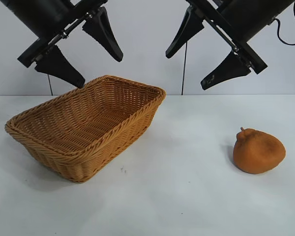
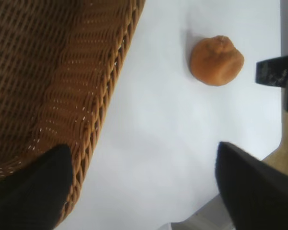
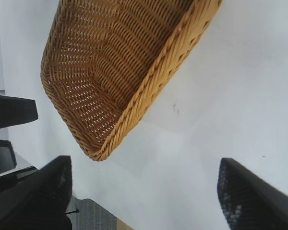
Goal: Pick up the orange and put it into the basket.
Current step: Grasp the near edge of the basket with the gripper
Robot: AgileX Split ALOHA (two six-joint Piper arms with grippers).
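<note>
The orange (image 1: 258, 150), lumpy and matte orange-brown with a small stem nub, sits on the white table at the right; it also shows in the left wrist view (image 2: 216, 61). The wicker basket (image 1: 83, 129) stands empty at the left, and shows in the left wrist view (image 2: 62, 86) and the right wrist view (image 3: 125, 62). My left gripper (image 1: 102, 73) hangs open and empty high above the basket's far side. My right gripper (image 1: 185, 70) hangs open and empty high above the table's middle, up and left of the orange.
The white table (image 1: 187, 187) spreads between basket and orange and in front of both. A pale wall rises behind it. The table's edge and a darker floor show in the right wrist view (image 3: 101, 213).
</note>
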